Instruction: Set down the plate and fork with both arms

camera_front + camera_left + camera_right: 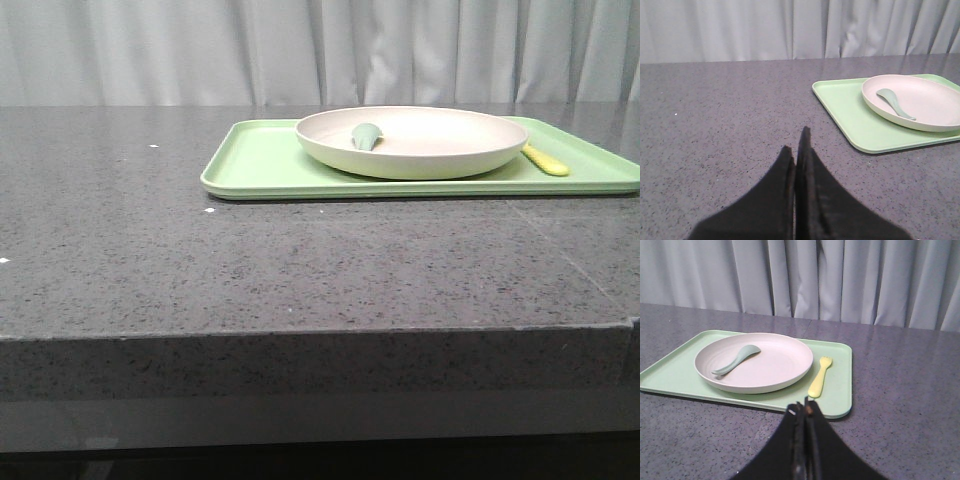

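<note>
Both grippers, left (pixel 796 150) and right (pixel 802 412), have their fingers pressed together, holding nothing, above the grey stone table (pixel 150 250). On the light-green tray (pixel 260 165) sits the plate (pixel 440 150), a teal spoon (pixel 366 136) in it; the fork (pixel 819 377) lies on the tray just beside the plate.

- The right gripper (pixel 802 412) has its black fingers pressed together, holding nothing, above the grey speckled table (pixel 900 390)
- A light-green tray (pixel 670 375) lies on the table
- The cream plate (pixel 770 365) sits on the tray, with a teal spoon (pixel 735 360) inside it
- The yellow fork (pixel 820 377) lies on the tray just beside the plate
- Grey curtains (pixel 840 275) hang behind
</note>
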`<state>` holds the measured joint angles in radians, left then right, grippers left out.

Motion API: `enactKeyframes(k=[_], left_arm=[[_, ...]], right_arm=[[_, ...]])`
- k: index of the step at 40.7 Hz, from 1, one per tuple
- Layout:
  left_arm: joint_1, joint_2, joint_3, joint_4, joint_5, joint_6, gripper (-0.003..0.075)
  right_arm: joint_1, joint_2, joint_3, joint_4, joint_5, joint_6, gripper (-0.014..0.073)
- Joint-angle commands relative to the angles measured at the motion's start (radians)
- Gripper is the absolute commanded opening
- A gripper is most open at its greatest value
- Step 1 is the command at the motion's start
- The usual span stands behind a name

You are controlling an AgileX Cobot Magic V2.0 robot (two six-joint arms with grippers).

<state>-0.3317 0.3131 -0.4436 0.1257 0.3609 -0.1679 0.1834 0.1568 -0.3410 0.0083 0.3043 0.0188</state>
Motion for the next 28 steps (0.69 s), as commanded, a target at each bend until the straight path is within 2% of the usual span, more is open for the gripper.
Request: enactKeyframes(k=[1, 11, 17, 28], left_arm=[[0.001, 0.008, -0.027, -0.082, -0.113, 0.11, -0.0018], [0.015, -0.014, 0.009, -0.103, -0.204, 0.134, -0.0018], [0.117, -0.085, 0.112, -0.126, -0.301, 0.134, -0.0018], [0.314, -0.28, 0.295, -0.131, -0.302, 0.134, -0.0018]], right_arm=[[0.001, 0.01, -0.025, -0.014, -0.09, -0.007, -0.0116], [0.001, 0.01, -0.025, -0.014, -0.09, -0.007, -0.0116], [0.001, 0.01, -0.025, -0.014, -0.09, -0.007, -0.0116], [0.001, 0.01, -0.025, -0.014, -0.09, -0.007, -0.0116]])
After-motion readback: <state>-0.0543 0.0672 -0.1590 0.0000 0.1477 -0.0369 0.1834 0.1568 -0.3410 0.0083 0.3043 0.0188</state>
